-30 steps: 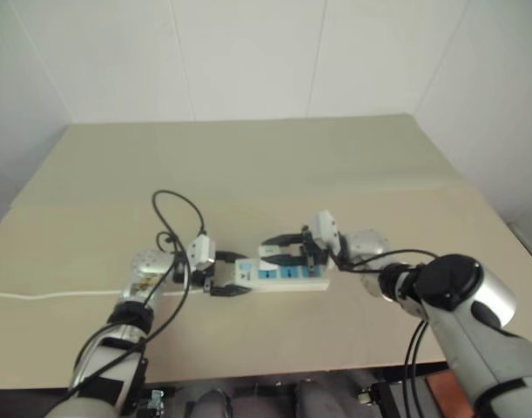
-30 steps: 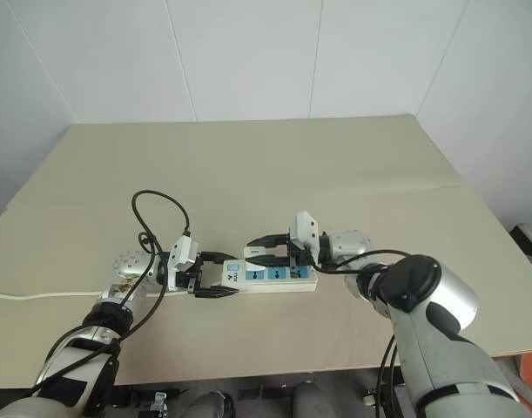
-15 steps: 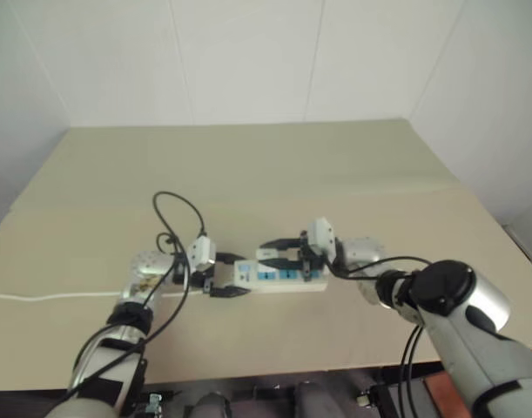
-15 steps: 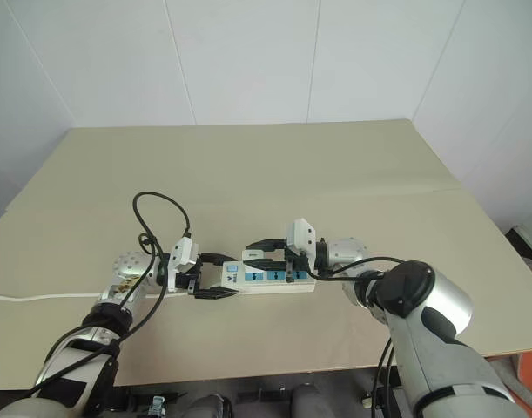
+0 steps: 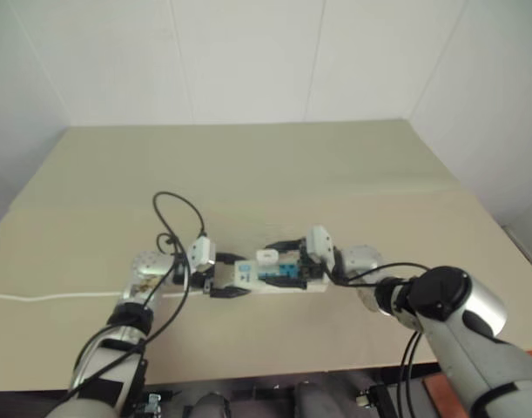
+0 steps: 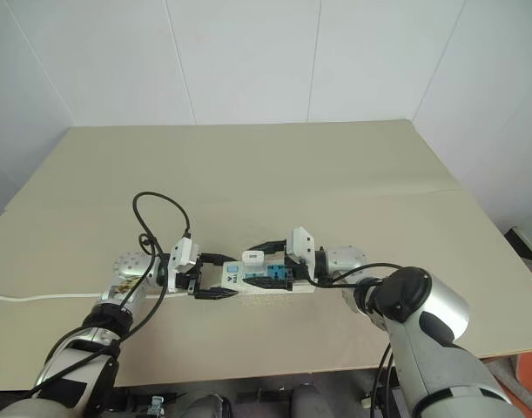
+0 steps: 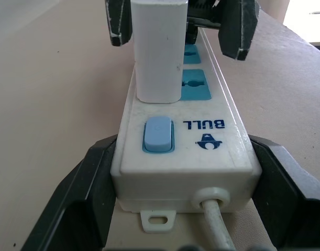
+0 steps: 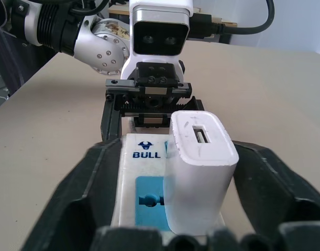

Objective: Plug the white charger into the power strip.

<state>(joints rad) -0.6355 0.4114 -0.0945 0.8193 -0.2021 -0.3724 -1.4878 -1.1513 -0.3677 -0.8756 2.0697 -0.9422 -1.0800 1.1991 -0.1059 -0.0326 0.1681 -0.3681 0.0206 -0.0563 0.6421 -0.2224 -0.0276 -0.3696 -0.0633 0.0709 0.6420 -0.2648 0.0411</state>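
White charger stands upright in the power strip, seated in the socket next to the blue switch, base flush on the strip face, so the plug-in looks done. Strip lies flat on the tan counter, roughly mid-counter in front of the robot, thin cord trailing off toward the robot's left. Left claw sits at the switch end, fingers spread on either side of the strip body, close along its sides; contact can't be confirmed, likely placed there to brace the strip against sliding during insertion. Right claw reaches in from the other end, fingers open and straddling the strip, charger standing between them with a clear gap on both sides, so it is not gripped. Judging from that, the release has happened and the charger holds by its own prongs. Next move probably just pulling the right claw straight back without clipping the charger; risk is knocking it loose or dragging the strip.
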